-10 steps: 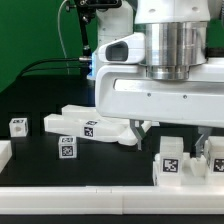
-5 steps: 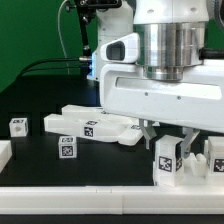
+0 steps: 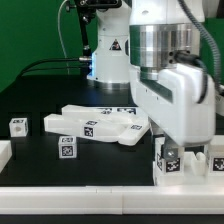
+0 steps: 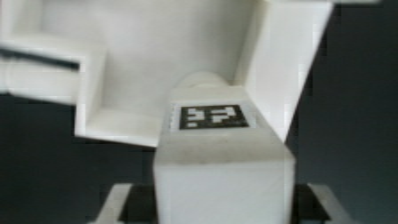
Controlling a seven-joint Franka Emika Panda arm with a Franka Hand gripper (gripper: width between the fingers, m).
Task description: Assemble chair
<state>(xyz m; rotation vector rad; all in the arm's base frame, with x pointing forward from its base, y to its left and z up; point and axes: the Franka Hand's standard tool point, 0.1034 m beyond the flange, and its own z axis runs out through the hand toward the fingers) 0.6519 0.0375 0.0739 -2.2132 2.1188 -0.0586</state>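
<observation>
Chair block (image 3: 170, 167) near the table (image 3: 35, 150) edge looks light, rigid, slick; pincer (image 3: 171, 153) is clamped across its flat sides.

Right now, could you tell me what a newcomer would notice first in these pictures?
The big white arm fills the exterior view's right, hanging over a tagged block on the black table. Flat white slabs lie together mid-table, with a small cube at that view's left.
</observation>
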